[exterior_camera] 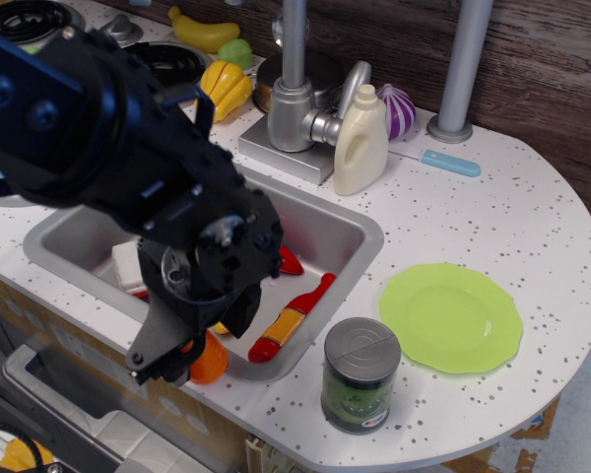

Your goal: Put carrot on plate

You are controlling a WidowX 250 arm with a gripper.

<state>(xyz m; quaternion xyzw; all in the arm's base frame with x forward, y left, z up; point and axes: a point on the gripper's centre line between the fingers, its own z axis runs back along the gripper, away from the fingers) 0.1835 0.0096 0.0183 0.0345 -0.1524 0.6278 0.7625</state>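
- Evidently the step in hand is the grasp: the gripper point(177, 363) sits low at the near edge of the sink point(350, 229), right at the carrot point(210, 361).
- The carrot rests on the near rim of the sink, at the right part of that front edge; only its orange right side shows past the dark fingers.
- The jaws are open, not yet closed on the carrot.
- The plate point(451, 317) lies empty on the desk point(512, 217) well to the right, beyond the tin can point(360, 374).
- Next, I judge, the move calls for a firm hold, a lift clear of the rim, and a carry rightward over or around the can.
- The desk is a white speckled counter; the sink holds a red chili pepper point(292, 318).
- Behind are a faucet point(294, 94), a soap bottle point(361, 141) and a dark wood wall point(552, 69).
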